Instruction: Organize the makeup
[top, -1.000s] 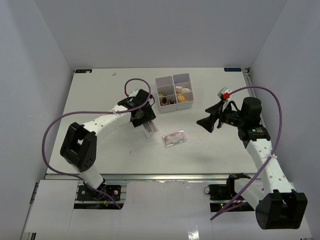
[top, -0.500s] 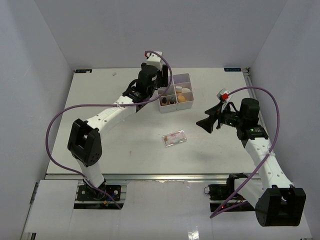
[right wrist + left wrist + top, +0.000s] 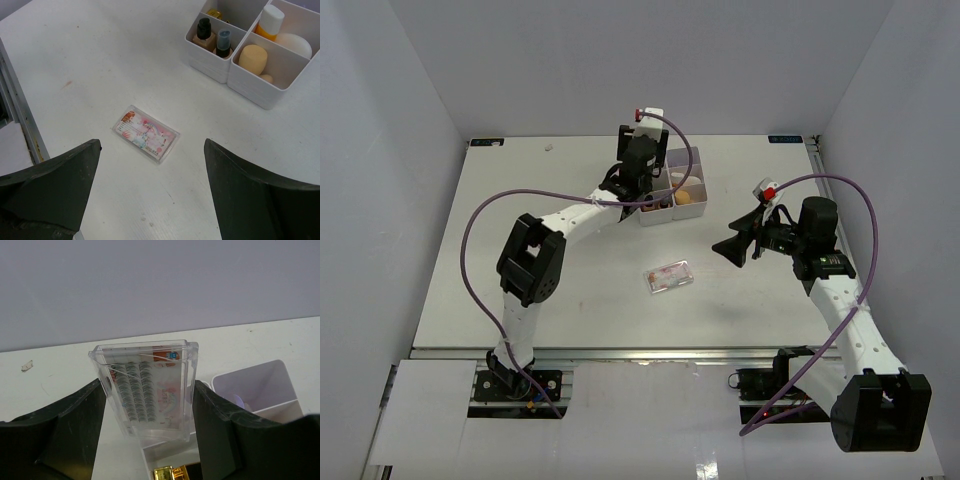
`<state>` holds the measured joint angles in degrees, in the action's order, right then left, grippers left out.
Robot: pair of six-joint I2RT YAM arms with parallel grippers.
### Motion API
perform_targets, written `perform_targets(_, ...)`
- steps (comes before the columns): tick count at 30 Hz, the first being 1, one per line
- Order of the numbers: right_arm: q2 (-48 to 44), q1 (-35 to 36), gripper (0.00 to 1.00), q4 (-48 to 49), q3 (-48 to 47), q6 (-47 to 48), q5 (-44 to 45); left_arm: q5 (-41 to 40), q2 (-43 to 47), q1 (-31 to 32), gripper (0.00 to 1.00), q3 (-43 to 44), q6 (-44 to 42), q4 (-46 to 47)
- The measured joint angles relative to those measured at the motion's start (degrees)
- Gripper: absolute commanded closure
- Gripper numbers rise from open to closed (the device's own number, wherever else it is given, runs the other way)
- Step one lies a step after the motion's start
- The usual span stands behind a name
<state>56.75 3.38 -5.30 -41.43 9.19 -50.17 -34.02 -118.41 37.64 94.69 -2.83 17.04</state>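
My left gripper (image 3: 646, 168) hangs over the left side of the white six-compartment box (image 3: 658, 217), shut on a flat clear packet (image 3: 150, 365) of lashes with pink-red print; both jaws press the packet's side edges. A second clear packet (image 3: 669, 276) lies flat on the table, in front of the box. My right gripper (image 3: 730, 247) hovers open to the right of that packet (image 3: 145, 133) with nothing between its fingers. The box (image 3: 210, 70) holds a tan sponge (image 3: 251, 58), a yellow-orange tube (image 3: 270, 22) and a white oval piece (image 3: 295, 45).
Two small dark-capped bottles (image 3: 204, 30) stand in the box's front-left compartment. A gold-coloured item (image 3: 172, 472) shows just below the held packet. Grey walls close in the table on three sides, and purple cables loop off both arms.
My left arm has swung from the table's middle-left up and right to over the box, carrying the clear packet. The right arm and the lying packet have not moved.
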Motion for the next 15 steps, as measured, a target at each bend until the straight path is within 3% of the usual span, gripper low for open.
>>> perform_targets(15, 0.6, 0.0, 0.1, 0.8, 0.0, -0.1, -0.6, -3.2, -5.6, 0.3, 0.98, 6.8, -0.9, 2.6)
